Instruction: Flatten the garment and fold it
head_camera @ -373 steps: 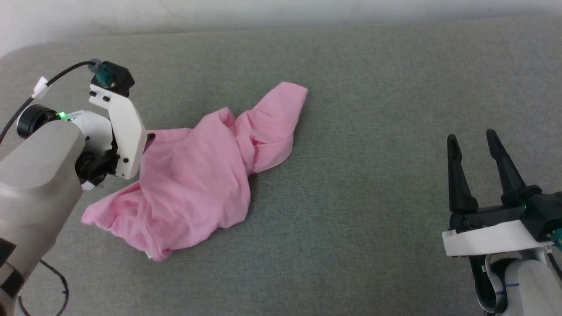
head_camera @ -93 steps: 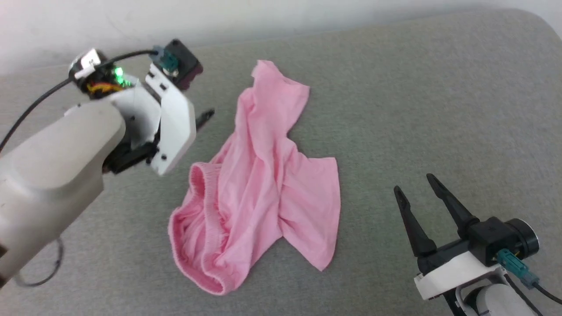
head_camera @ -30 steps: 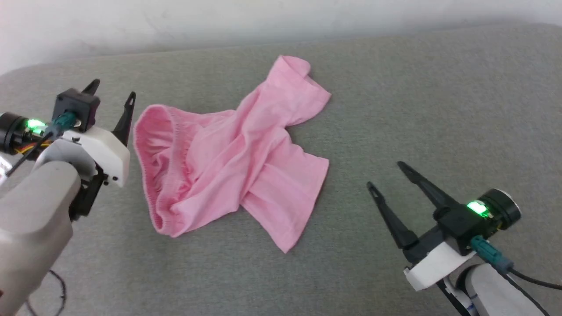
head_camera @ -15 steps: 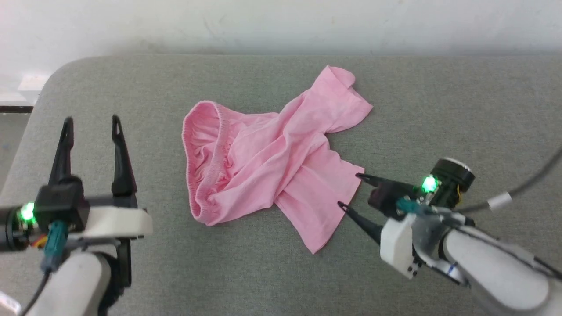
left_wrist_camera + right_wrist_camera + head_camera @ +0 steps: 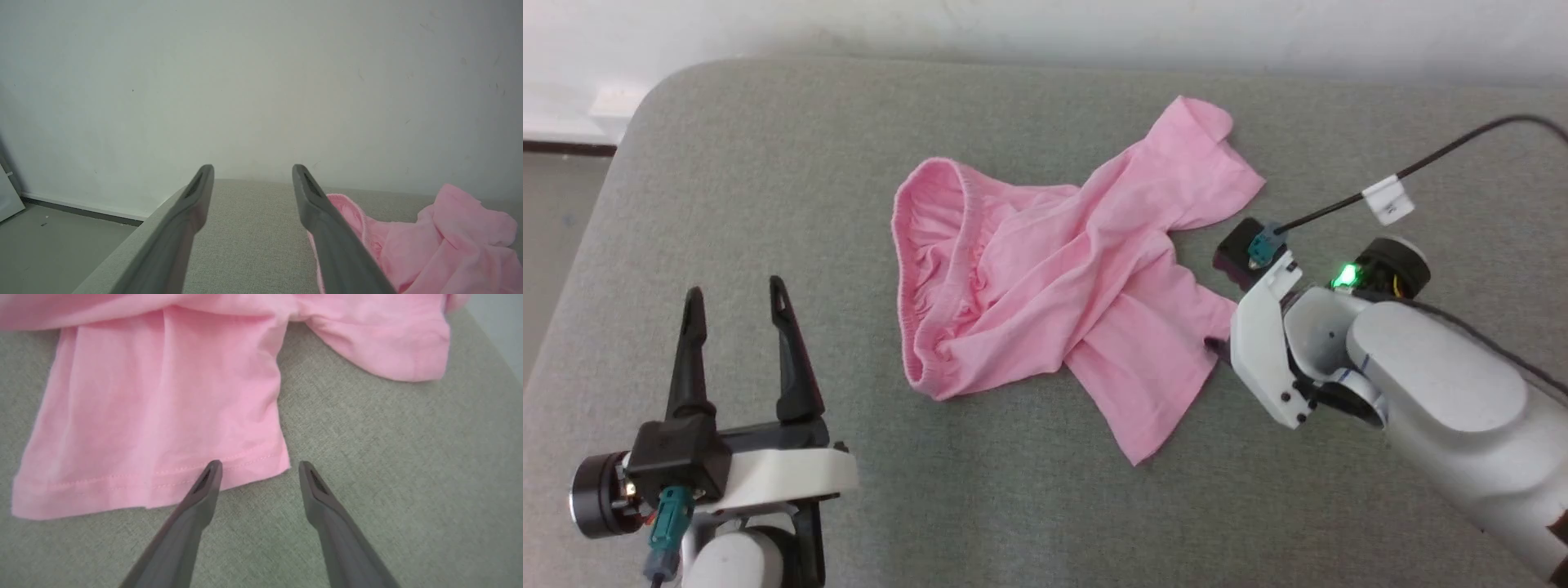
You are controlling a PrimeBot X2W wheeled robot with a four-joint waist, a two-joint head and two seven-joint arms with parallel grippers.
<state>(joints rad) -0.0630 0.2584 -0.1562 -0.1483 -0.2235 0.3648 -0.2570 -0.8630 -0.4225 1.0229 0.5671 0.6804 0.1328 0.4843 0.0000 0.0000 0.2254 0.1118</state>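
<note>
R gripper (image 5: 259, 467) has swung in to garment (image 5: 1054, 286) right hem, jaws spread, gripping nothing; L gripper (image 5: 737, 290) near left, spread, empty; garment crumpled mid grey cushion (image 5: 768, 163), waistband left

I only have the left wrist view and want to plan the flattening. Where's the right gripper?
Observer: The right gripper is open at the hem of one leg of the garment. One fingertip is over the hem and the other over the couch.
Operator: Is my left gripper touching the waistband?
Observer: No. In the head view the left gripper stands apart from the waistband, with bare couch between them.
</note>
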